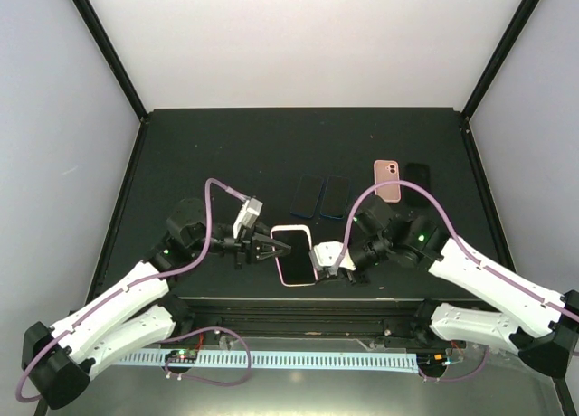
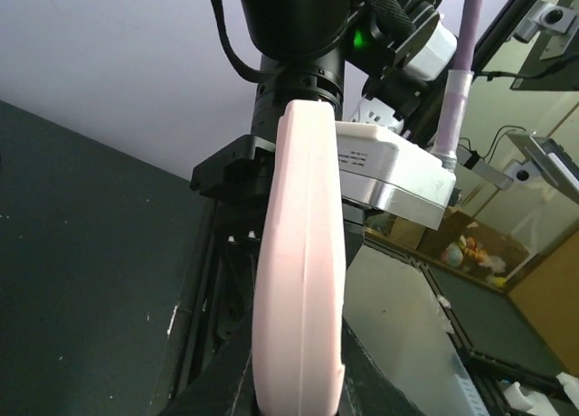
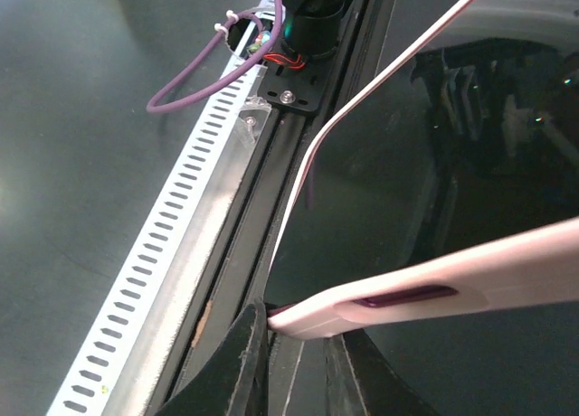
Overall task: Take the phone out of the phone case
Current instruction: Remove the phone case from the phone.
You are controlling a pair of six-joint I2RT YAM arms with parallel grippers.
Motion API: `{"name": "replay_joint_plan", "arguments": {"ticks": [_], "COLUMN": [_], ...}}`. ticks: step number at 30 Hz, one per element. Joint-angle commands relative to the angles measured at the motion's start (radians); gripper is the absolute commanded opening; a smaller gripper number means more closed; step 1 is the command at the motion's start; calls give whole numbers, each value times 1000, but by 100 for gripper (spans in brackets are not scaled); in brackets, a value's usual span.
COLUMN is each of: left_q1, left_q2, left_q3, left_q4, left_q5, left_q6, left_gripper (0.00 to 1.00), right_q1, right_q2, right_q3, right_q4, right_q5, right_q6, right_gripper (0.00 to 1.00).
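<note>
1. Over on the left of the black table (image 1: 181,145), the left gripper (image 1: 277,247) reaches in sideways. Its dark fingers (image 2: 224,382) are pinched onto the left edge of the pink phone case (image 2: 303,280), a smooth rounded shell seen edge-on from the left wrist.
2. Dead centre, near the front edge, the black glass-fronted phone (image 1: 295,255) faces up between the two arms. The pink rim runs all round it, but as far as I can judge it is not fully seated, with the corner by the right gripper popped.
3. On the right, the right gripper (image 1: 318,260) is closed down on the opposite edge. The right wrist view shows the case's side band and button just above its fingers (image 3: 246,362).
4. Farther back and right, a pair of dark phones (image 1: 308,196), a second pink-cased phone (image 1: 387,180) and a black one (image 1: 416,174) lie well apart from the action.
5. Verdict: both grips look set, but the phone is not yet out, though the peeling itself has begun.
</note>
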Motion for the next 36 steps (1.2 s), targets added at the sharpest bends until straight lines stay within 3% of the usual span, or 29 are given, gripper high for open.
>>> {"name": "replay_joint_plan", "arguments": {"ticks": [1, 6, 11, 18, 23, 29, 36], "left_q1": [1, 0, 0, 0, -2, -6, -14], "left_q2": [-3, -14, -39, -78, -101, -91, -44], "left_q3": [27, -7, -23, -55, -70, -117, -166], "left_q4": [128, 222, 218, 204, 213, 224, 324], "left_q5": [78, 101, 99, 85, 75, 23, -29], "left_q6": [-177, -275, -296, -302, -308, -297, -320], "left_gripper": [2, 2, 2, 2, 2, 1, 2], "right_q1": [8, 8, 8, -39, -99, -202, -210], "right_q2": [-26, -34, -23, -7, 27, 49, 87], "right_q3": [-3, -10, -51, -59, -20, 36, 103], "right_q4": [115, 185, 289, 432, 429, 413, 371], "right_q5": [175, 250, 290, 228, 182, 14, -114], "right_q6": [-109, -96, -49, 152, 241, 349, 412], "right_gripper": [15, 14, 8, 6, 8, 23, 37]}}
